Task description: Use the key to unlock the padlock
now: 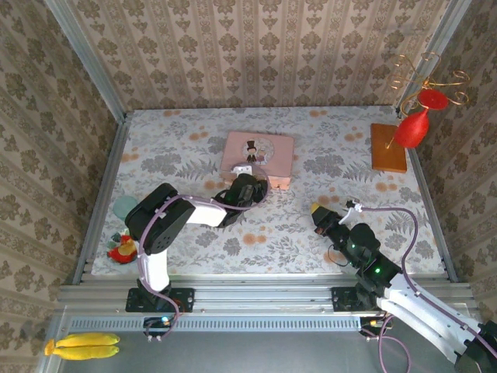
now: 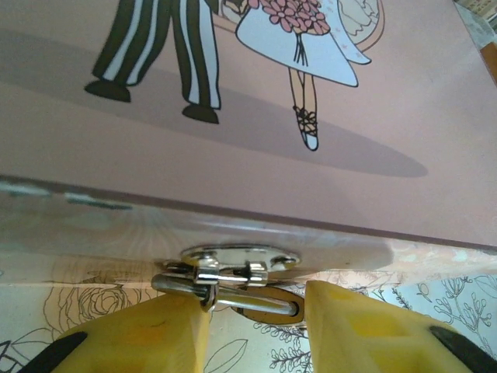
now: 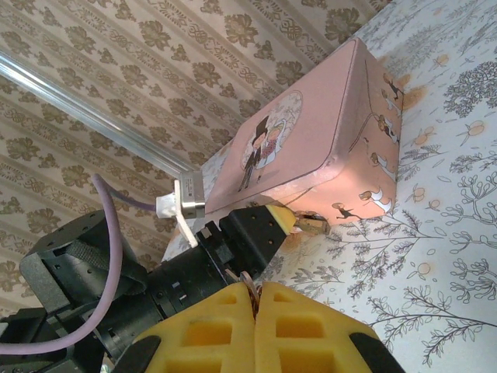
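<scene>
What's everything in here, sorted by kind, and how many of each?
claws: 2, the left claw and the right claw
pink tin: 1
padlock: 1
key: 1
ornament stand: 1
bananas: 2
red-and-yellow toy: 1
teal object: 1
total: 10
</scene>
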`<action>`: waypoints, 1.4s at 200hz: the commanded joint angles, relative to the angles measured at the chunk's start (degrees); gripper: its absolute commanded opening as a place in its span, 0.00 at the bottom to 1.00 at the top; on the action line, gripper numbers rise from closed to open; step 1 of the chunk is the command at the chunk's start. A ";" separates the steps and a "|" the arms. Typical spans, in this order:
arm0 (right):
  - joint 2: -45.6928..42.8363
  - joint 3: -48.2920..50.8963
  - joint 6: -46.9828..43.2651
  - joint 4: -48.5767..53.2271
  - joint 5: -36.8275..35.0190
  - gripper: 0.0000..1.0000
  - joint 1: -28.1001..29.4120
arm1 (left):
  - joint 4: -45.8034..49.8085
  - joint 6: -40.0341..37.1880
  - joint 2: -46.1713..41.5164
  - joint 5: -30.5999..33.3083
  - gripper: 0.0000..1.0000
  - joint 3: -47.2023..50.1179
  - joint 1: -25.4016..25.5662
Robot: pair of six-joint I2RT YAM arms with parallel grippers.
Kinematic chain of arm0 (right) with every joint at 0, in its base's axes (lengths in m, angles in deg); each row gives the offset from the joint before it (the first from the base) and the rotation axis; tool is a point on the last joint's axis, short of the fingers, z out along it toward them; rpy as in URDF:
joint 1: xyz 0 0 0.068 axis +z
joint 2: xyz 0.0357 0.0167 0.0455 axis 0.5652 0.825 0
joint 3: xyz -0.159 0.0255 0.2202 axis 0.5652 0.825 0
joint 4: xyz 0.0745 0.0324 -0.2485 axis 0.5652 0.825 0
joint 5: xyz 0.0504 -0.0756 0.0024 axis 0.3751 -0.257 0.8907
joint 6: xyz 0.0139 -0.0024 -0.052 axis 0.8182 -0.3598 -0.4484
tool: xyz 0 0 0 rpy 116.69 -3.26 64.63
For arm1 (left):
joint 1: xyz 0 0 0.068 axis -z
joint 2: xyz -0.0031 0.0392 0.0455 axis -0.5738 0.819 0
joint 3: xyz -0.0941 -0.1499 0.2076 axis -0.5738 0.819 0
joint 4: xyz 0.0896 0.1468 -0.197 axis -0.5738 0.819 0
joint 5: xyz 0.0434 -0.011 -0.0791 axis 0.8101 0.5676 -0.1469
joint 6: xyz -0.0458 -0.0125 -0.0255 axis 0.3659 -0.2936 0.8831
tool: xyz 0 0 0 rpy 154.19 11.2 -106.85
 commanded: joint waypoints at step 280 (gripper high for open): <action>-0.77 -0.12 0.16 3.51 -2.15 0.00 -0.26 | 21.22 -15.67 1.88 -4.24 0.54 -16.71 -3.97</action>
